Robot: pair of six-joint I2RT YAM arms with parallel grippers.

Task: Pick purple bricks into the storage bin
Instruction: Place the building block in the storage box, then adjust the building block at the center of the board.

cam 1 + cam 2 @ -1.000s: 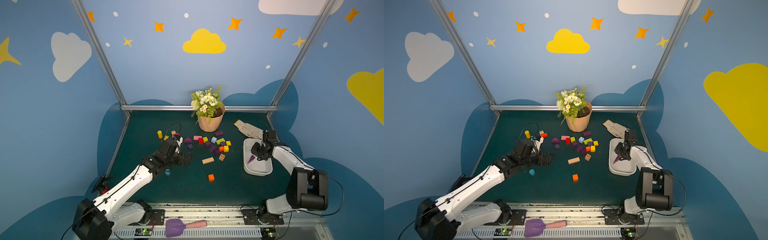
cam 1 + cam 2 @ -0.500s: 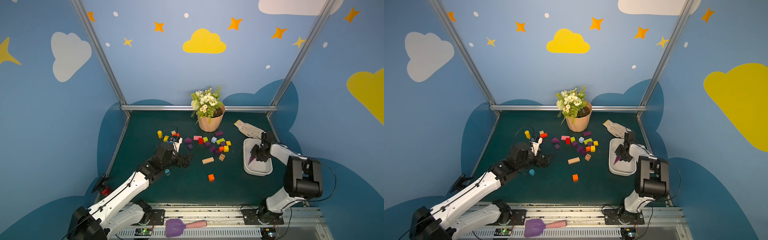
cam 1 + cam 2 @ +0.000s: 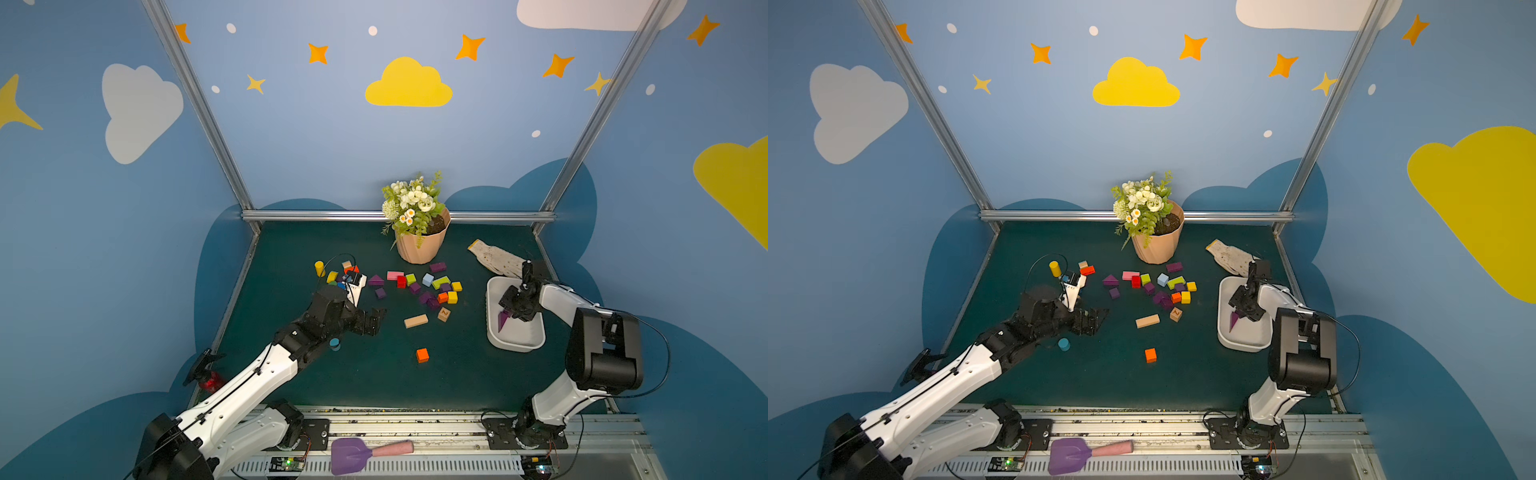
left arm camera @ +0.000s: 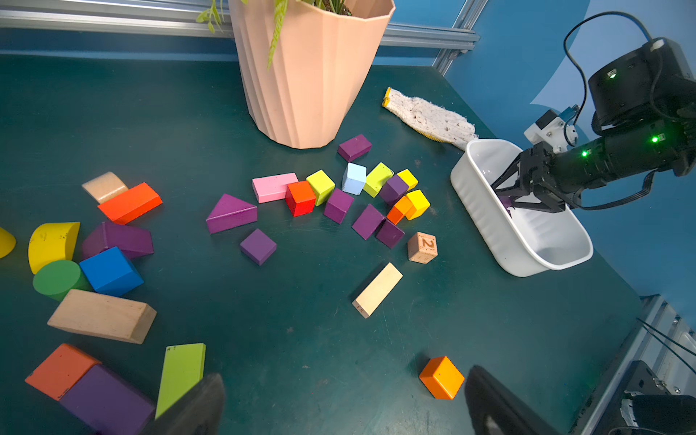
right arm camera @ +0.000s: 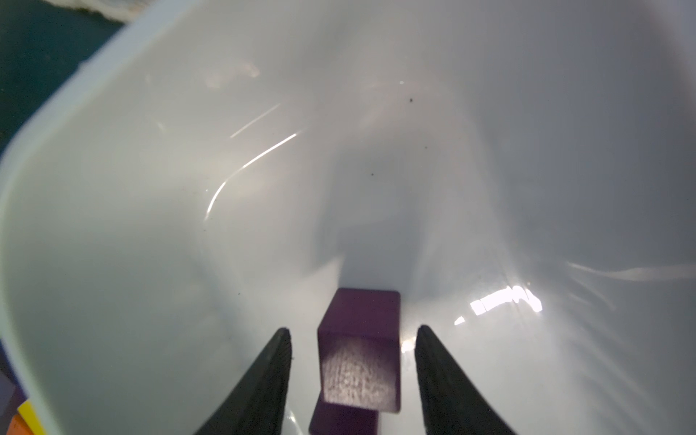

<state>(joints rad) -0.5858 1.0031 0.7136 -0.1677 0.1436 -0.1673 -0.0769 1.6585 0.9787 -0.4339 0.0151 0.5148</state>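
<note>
The right hand (image 5: pixel 354 331) hangs inside the white plastic storage bin (image 3: pixel 515 347), an oblong tub with rounded corners that sits on the dark green desk (image 3: pixel 374 386) at the robot's right side. Its two black fingers (image 5: pixel 263 376) stand partly apart. A dark-purple toy brick (image 5: pixel 357 339) lies between them on the bin's floor with white showing on either side, so this hand grips nothing. In both top views the brick shows as a purple sliver under the hand, inside the bin.

The left hand (image 3: pixel 374 321) hovers low over the desk's left half, spread wide and empty, with a small orange cube (image 4: pixel 441 377) just beside one finger.

The other purple bricks lie out on the desk. Among them are a triangular purple wedge (image 4: pixel 230 214), a small purple cube (image 4: pixel 258 246) near it, and a purple oblong (image 4: pixel 354 147) just beside the ribbed peach flowerpot (image 4: pixel 309 75). Several more are mixed among yellow, red and lime blocks between flowerpot and bin.
</note>
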